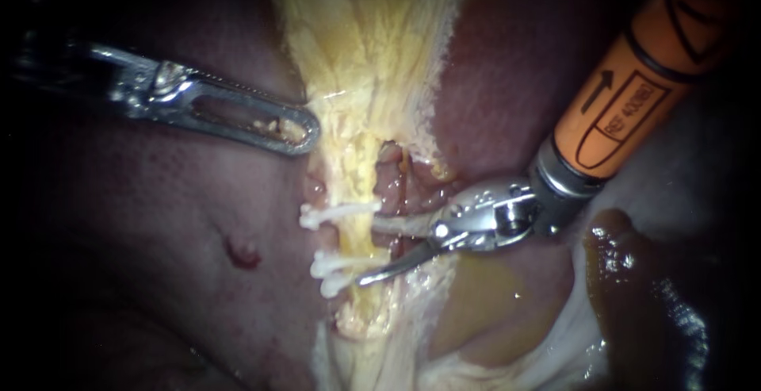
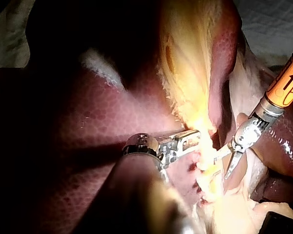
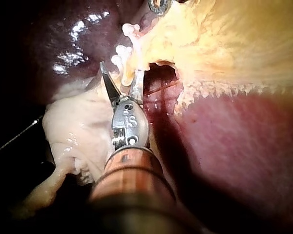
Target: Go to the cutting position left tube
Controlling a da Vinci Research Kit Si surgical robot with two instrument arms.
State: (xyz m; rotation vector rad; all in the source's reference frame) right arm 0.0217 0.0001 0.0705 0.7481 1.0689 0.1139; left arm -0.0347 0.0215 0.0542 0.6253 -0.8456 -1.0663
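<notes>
Hand of the right instrument (image 1: 367, 251): released, its two jaws spread in a narrow V with nothing gripped. The view from its own arm shows the same gap.
What the open hand faces: the left tube (image 1: 358, 236), a pale yellow strand running up and down the middle of the field. Both jaw tips reach its right flank. I can't say whether the upper one touches it or sits just beside it.
White clips (image 1: 333, 213): they cross the left tube. One is level with the upper jaw, and two more sit close together by the lower jaw's tip.
Orange sleeve (image 1: 634, 82): on the right instrument's shaft, coming in from the upper right.
Hand of the left instrument (image 1: 305, 133): a slotted metal tip resting against the edge of the yellow tissue (image 1: 365, 34), above the clips. I can't tell whether it is clenched on that tissue.
Liver (image 1: 158, 240): dark red, lying on both sides of the yellow strand.
</notes>
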